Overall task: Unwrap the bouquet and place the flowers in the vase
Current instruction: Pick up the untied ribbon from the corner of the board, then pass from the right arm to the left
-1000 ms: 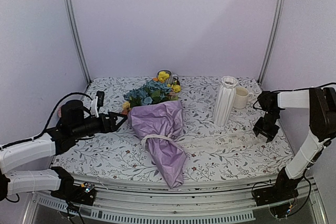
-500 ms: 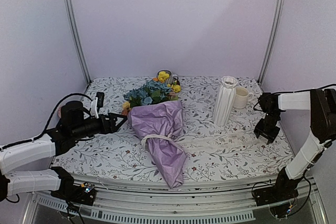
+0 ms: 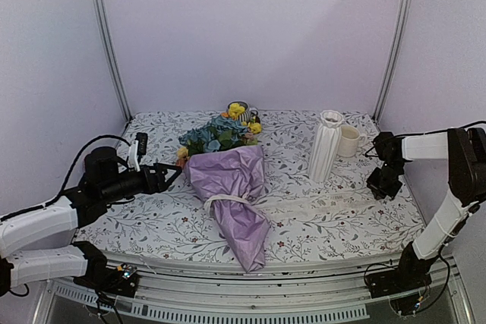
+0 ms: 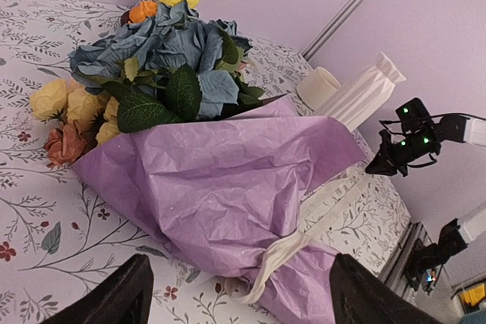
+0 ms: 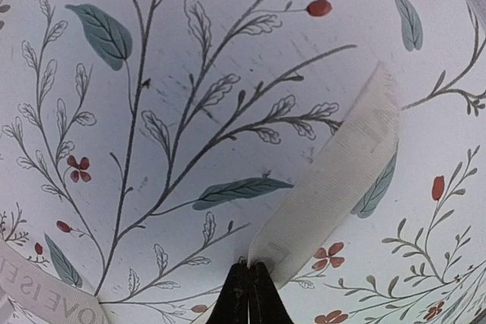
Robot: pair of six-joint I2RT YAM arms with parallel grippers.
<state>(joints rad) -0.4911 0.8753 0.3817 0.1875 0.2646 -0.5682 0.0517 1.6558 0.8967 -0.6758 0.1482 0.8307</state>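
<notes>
My right claw (image 5: 248, 294) is pinched tight on the cream ribbon's (image 5: 334, 180) loose end, I judge to pull the tie undone. The bouquet (image 3: 231, 187) lies wrapped mid-bench (image 3: 326, 225), left of the vase (image 3: 326, 146). My left claw (image 3: 168, 174) hovers empty beside it, spread wide, likely to steady it.

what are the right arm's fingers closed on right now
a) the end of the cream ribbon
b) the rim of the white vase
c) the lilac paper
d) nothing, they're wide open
a: in the right wrist view the right fingers are shut together on the tip of the cream ribbon, which runs up and away from them across the table.
</notes>
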